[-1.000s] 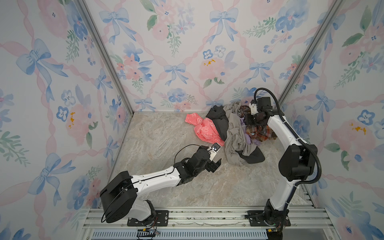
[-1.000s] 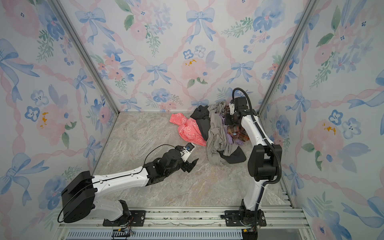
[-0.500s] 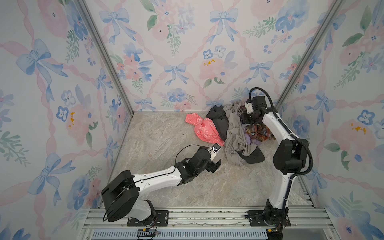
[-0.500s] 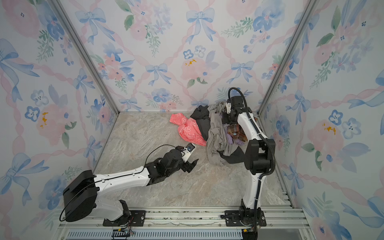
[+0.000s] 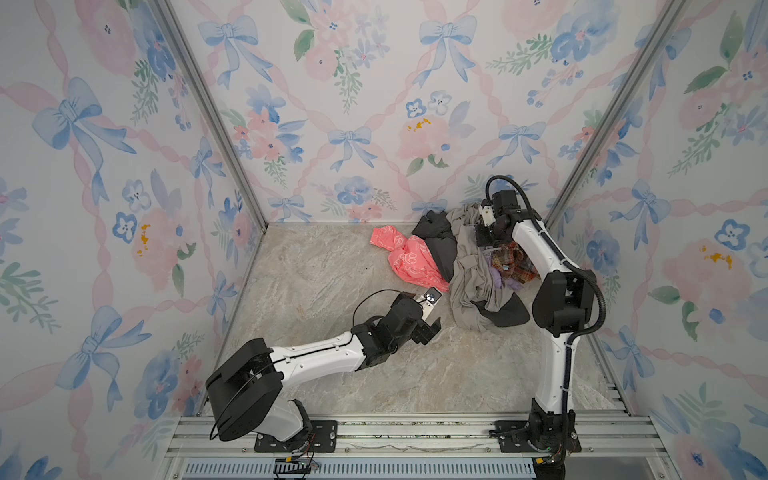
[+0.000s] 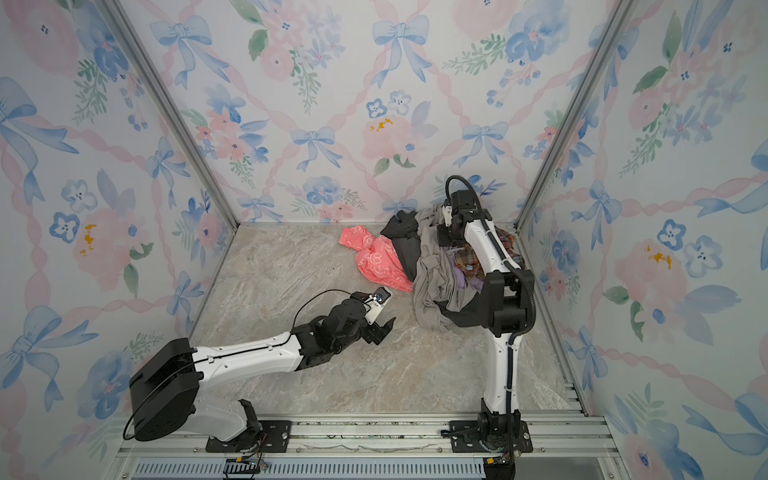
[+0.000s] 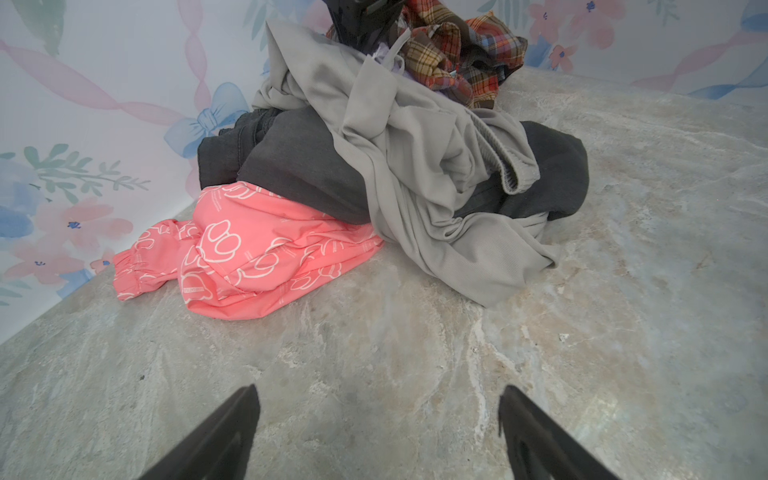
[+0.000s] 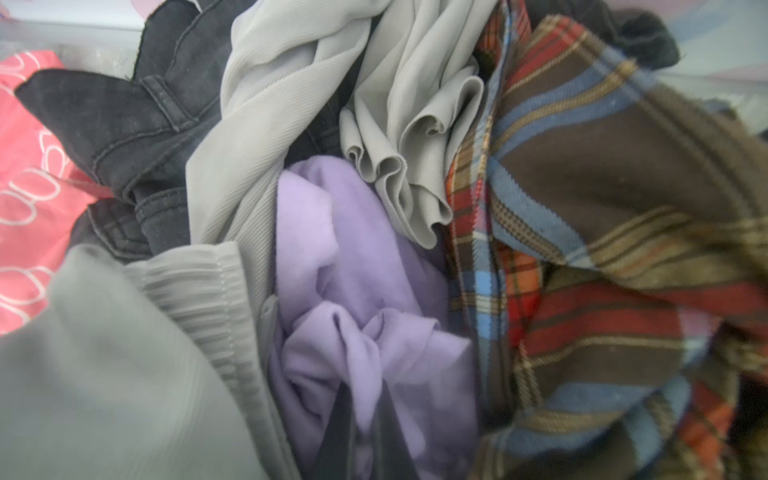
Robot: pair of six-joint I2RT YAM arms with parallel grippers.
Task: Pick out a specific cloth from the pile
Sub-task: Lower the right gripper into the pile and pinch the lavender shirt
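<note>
Lavender fabric marked the cloth (image 8: 365,291). It lay in a hollow of the pile (image 5: 469,266), between the grey garment (image 8: 104,353) and the plaid shirt (image 8: 602,208). In both top views it showed only as a small purple patch right of centre, near the back wall.

The right gripper (image 8: 365,399) had its jaws narrow, pinched on a bunched fold of the cloth. The left gripper (image 7: 378,390) held its jaws wide and empty above the bare table (image 7: 415,353), short of the pink cloth (image 7: 249,257), at lower centre in the top views.

The step in hand appeared to be the extraction pull.
1. A slow lift, up and away from the wall, was advisable, since thin fabric would likely stretch and slip from a small pinch.
2. The grey garment overlapped the cloth's edge and could ride up with it.
3. If neighbours rose, the free left gripper was placed to press the grey garment down.
</note>
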